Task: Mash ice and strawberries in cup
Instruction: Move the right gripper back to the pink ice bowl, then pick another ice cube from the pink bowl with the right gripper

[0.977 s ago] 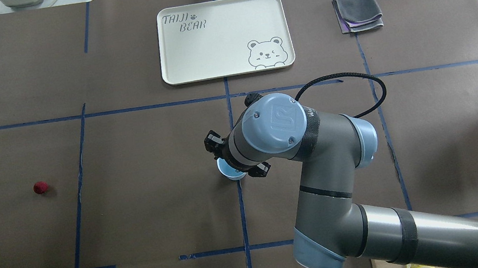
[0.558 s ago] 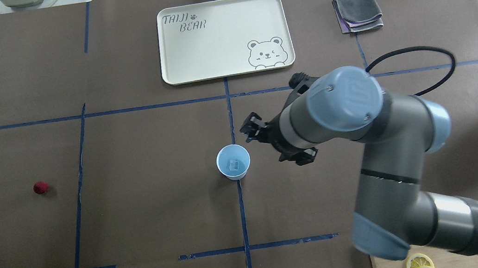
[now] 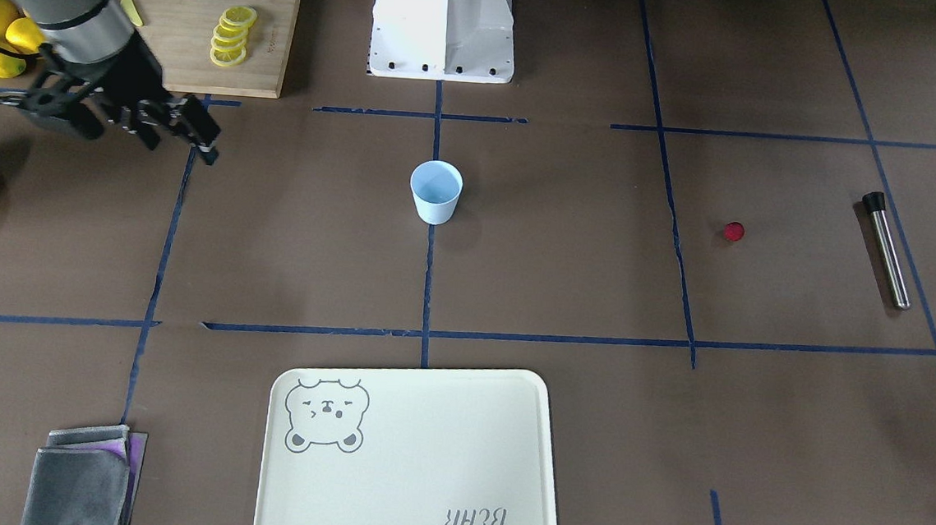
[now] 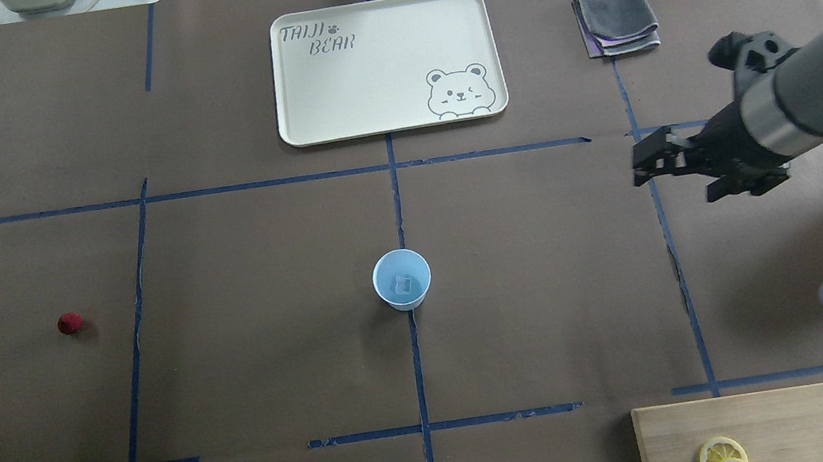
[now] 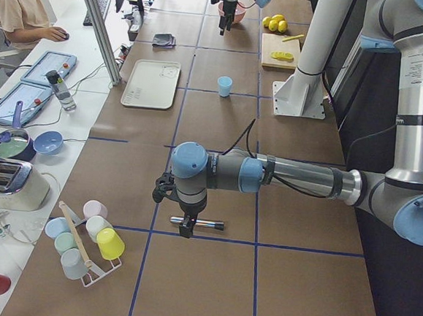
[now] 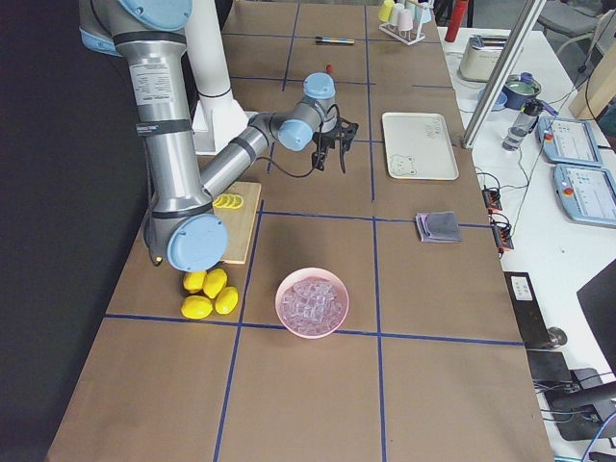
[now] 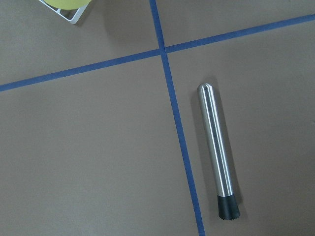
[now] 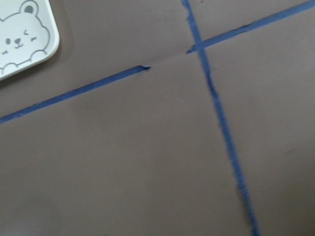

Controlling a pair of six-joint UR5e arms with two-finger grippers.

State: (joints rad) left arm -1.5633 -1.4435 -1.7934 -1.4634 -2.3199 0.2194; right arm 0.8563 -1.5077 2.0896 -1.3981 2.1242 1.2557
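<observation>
Overhead exterior: ice [image 4: 405,285] (apparently) in cup [image 4: 381,270]

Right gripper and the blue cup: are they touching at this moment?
Apart. The overhead view shows the right gripper far off to the side of the cup, with a wide stretch of table between them.

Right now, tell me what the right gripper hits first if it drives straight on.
Probably the bare table near the blue tape crossing: the right gripper points down at it, and its wrist view shows nothing between. The tilt is hard to judge.
</observation>
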